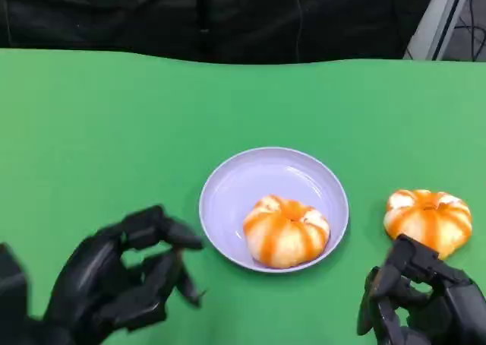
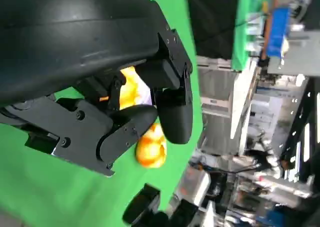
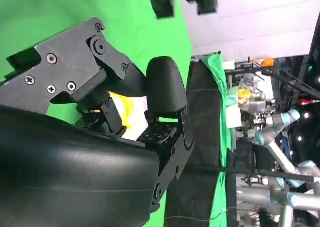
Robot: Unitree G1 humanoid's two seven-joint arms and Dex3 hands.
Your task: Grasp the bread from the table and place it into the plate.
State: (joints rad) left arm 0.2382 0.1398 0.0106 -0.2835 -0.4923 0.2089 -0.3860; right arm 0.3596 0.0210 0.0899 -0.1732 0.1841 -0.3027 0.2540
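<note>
Glossy orange-striped bread (image 1: 286, 231) in round lavender plate (image 1: 235, 189) — a lobed twin (image 1: 428, 219) alongside.

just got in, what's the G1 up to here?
It is putting bread into the plate. One bread roll already lies in the lilac plate on the green table. A second bread roll sits on the table to the plate's right, outside it. The right robot hand is just in front of that second roll, holding nothing. The left robot hand hovers near the plate's left side, fingers apart and empty.
</note>
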